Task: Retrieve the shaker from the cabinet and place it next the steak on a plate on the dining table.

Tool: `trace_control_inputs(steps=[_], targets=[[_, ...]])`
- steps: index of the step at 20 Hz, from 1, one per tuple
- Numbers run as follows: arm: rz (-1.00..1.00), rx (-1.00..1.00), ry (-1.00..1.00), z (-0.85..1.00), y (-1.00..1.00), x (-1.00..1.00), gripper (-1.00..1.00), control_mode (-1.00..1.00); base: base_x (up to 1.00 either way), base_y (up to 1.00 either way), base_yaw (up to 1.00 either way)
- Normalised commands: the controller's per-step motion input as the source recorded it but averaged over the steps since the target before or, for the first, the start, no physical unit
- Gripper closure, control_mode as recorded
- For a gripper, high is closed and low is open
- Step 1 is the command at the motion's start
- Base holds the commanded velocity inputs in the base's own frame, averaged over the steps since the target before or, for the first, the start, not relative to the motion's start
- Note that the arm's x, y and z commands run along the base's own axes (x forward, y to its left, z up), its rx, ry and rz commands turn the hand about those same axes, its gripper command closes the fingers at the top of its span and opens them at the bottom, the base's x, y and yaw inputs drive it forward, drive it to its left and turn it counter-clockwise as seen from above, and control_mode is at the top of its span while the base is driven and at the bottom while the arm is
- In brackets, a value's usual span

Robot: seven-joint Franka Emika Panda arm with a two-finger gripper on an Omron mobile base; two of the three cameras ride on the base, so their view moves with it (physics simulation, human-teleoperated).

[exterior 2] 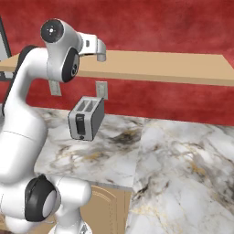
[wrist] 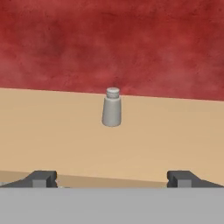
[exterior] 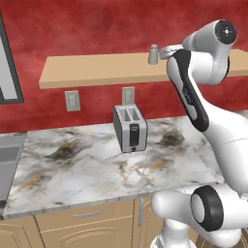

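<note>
While the jaws of the gripper (wrist: 112, 178) are spread fully wide and nothing is held, the shaker (wrist: 111, 107) is seen upright on the cabinet (wrist: 52, 131) shelf, straight ahead between the fingertips (wrist: 41, 177), well apart.

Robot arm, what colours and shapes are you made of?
The arm is made of smooth, glossy white rounded tube segments with black bands at the joints and round dark grey end caps. The gripper has two small, dark grey, blocky fingertips. No cables can be seen.
</note>
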Motion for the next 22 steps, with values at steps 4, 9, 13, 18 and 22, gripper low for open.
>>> trace_control_inputs(steps=[4,9,13,18,22], targets=[[0.0,0.0,0.01,0.0,0.14,0.23,-1.0,-1.0,0.0,0.0,0.0],[0.0,0.0,0.03,0.0,0.06,0.3,-1.0,-1.0,0.0,0.0,0.0],[0.0,0.0,0.09,0.0,0.0,0.29,-1.0,-1.0,0.0,0.0,0.0],[0.0,0.0,0.1,0.0,0.0,0.23,-1.0,-1.0,0.0,0.0,0.0],[0.0,0.0,0.06,0.02,0.0,0.21,-1.0,-1.0,0.0,0.0,0.0]])
